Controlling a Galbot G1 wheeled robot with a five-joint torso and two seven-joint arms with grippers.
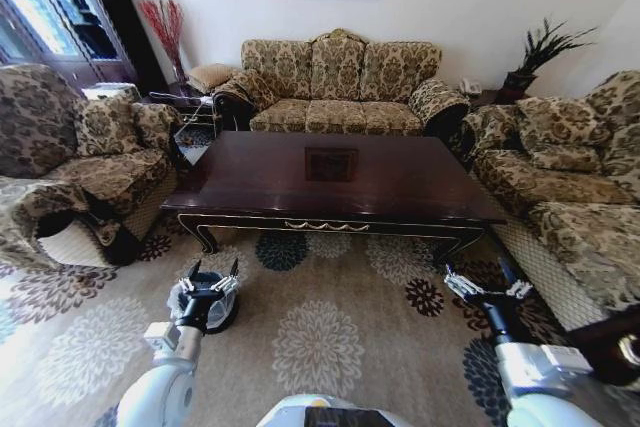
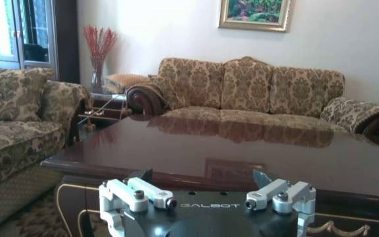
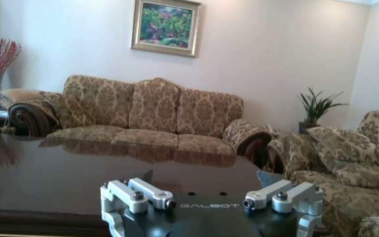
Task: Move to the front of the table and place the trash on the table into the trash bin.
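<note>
In the head view, the glossy dark brown wooden table [image 1: 340, 179] stood ahead on the patterned carpet [image 1: 320, 337]. The left gripper [image 1: 213, 283], jaws apart, hovered over the white-rimmed, white-lined round trash bin [image 1: 184, 297]; the right gripper [image 1: 488, 286] was spread likewise. Both wrist views faced the tabletop [image 2: 242, 158] [image 3: 77, 168] and the floral three-seat sofa [image 2: 255, 94] [image 3: 150, 113].

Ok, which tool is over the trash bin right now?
The left tool, open, hovers above the trash bin on the carpet; the right tool hangs over bare carpet.

Large glossy dark wooden coffee table [image 1: 400, 182] ahead, patterned three-seat sofa [image 1: 340, 87] behind; small round white-rimmed bin [image 1: 186, 297] before its left corner.
</note>
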